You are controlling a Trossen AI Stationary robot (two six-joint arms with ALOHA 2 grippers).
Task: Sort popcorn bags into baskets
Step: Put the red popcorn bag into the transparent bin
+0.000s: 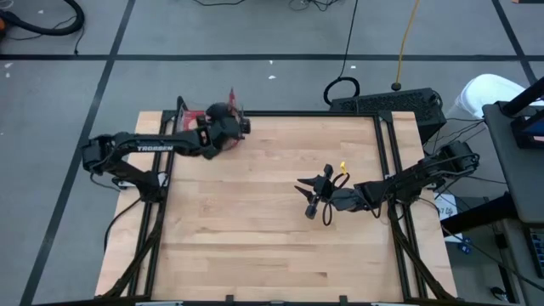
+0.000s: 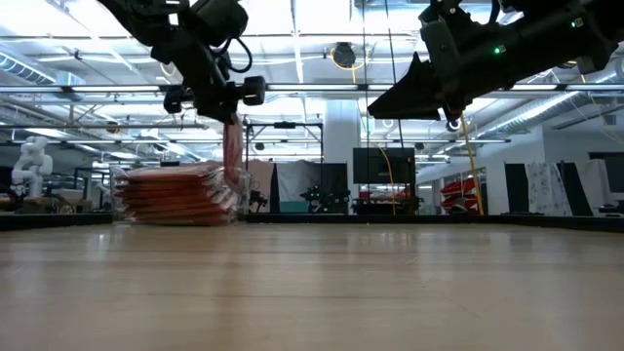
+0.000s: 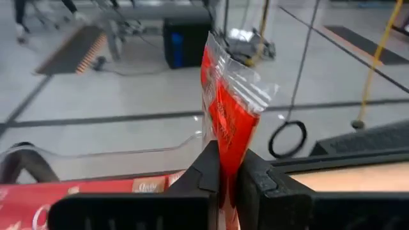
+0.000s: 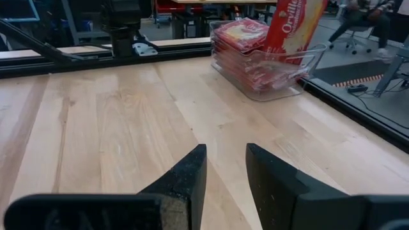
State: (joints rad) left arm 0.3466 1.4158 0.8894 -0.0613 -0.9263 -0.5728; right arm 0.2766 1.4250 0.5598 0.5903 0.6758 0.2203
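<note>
Left gripper [image 3: 229, 176] clenched on 1 upright popcorn bag [image 3: 225, 102] at the bin.
High: table's far-left corner. Low: bag [image 2: 231, 148] beside stack in clear bin [image 2: 175, 195]; seat it flat. Right wrist: right gripper [image 4: 227, 167] parted, empty, mid-table.

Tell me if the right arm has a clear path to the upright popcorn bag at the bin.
Probably not usefully: bare table lies between the right end effector and the clear bin, but the left end effector is clamped on the upright popcorn bag.
</note>
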